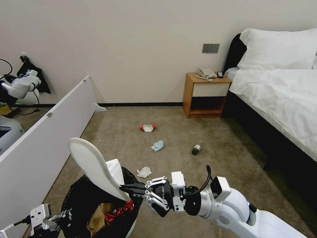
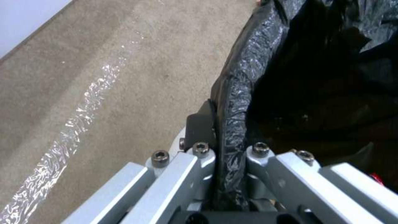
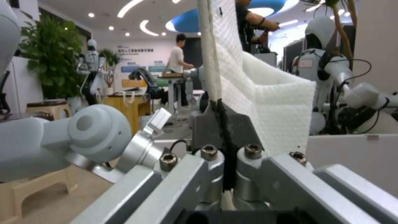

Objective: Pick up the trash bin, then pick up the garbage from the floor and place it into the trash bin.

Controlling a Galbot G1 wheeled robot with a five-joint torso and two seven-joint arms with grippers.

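On the floor [image 1: 204,172] beyond the trash bin [image 1: 77,195], the bottle [image 1: 196,149] lies right of the tissue [image 1: 144,172].

A white flat slipper [image 1: 94,167] is held up above the round white trash bin with the black crinkly bag [image 1: 79,198], blocking the far part of its mouth. The right tool [image 1: 127,189] is pinching the slipper's edge, and the left tool [image 2: 230,149] is clamping the bin's rim, so both are crowding the opening. A long white board [image 1: 49,132] is walling off the left side. The dark bed frame [image 1: 264,132] is closing the right. Between them, the beige carpet floor [image 1: 185,172] is lying wide open around the small litter.
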